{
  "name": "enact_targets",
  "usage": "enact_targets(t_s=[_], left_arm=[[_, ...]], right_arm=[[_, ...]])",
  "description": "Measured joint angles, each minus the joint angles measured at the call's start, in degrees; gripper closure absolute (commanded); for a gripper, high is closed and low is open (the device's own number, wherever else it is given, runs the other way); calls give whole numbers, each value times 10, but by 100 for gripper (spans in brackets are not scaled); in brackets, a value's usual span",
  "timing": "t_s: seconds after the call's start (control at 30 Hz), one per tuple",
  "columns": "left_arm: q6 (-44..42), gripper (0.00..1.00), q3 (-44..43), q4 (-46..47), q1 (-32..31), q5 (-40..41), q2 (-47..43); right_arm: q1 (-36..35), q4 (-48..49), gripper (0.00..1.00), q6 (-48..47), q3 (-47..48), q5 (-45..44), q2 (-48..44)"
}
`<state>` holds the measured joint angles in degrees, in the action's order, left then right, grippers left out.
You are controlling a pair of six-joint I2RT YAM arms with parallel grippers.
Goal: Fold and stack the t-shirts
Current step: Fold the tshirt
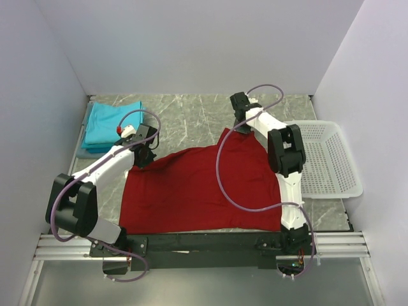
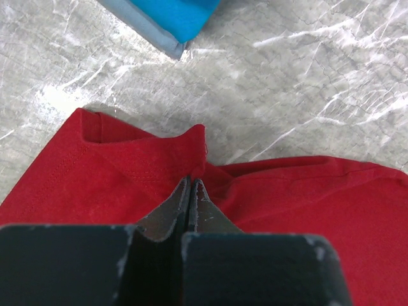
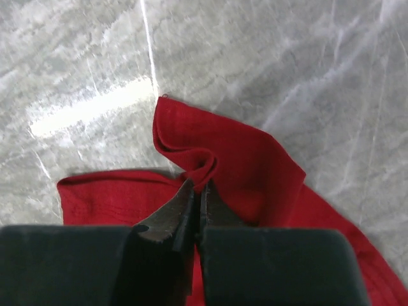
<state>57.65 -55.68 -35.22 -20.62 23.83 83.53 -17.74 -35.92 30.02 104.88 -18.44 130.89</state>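
A dark red t-shirt [image 1: 201,188] lies spread across the middle of the table. My left gripper [image 1: 144,153] is shut on its far left edge, pinching a raised fold of red cloth [image 2: 194,167]. My right gripper [image 1: 241,125] is shut on its far right corner, with a curl of red cloth [image 3: 205,171] between the fingers. A folded teal t-shirt [image 1: 113,124] lies at the far left; its corner shows in the left wrist view [image 2: 172,18].
A white lattice basket [image 1: 324,159] stands at the right edge of the table. The teal shirt rests on a grey-blue pad [image 1: 86,152]. White walls close in the left, back and right sides. Bare marble tabletop [image 1: 191,118] lies beyond the red shirt.
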Motion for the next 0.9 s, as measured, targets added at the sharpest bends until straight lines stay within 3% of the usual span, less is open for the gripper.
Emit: enact_targets(t_s=[0.23,0.53,0.9], left_arm=[[0,99,-1,-2,0,0,-2],[1,99,20,-1,0,0,-63],[25,99,102,-25,0,0,-174]], right_arm=[[0,47,100,-19,-75,0,-63],[-14,150,100,-29,-318,0,-326],[-45,141,100,-25,-523,-5,-577]])
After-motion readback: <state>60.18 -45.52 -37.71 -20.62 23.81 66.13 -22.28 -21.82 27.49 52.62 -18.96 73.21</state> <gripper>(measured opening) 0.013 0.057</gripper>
